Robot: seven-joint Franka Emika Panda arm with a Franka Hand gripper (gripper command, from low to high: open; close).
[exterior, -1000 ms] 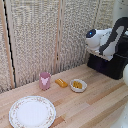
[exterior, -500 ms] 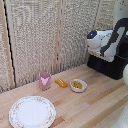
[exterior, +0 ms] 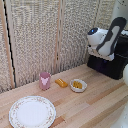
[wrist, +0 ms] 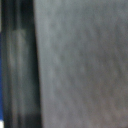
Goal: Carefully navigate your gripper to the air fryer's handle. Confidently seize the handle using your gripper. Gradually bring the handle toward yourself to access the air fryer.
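The black air fryer [exterior: 107, 68] stands on the wooden table at the exterior view's right. The white and black arm [exterior: 106, 39] hangs right over and against its top and front. The gripper's fingers are hidden behind the arm's end, so I cannot tell whether they are open or shut. The handle is hidden. The wrist view is very close and blurred: a grey surface [wrist: 82, 60] fills it, with a dark band [wrist: 20, 65] and a thin blue strip [wrist: 2, 75] along one edge.
On the table stand a pink cup [exterior: 45, 80], an orange piece [exterior: 61, 83], a small bowl with food [exterior: 77, 85] and a large patterned plate [exterior: 32, 111]. A woven screen [exterior: 45, 35] stands behind the table.
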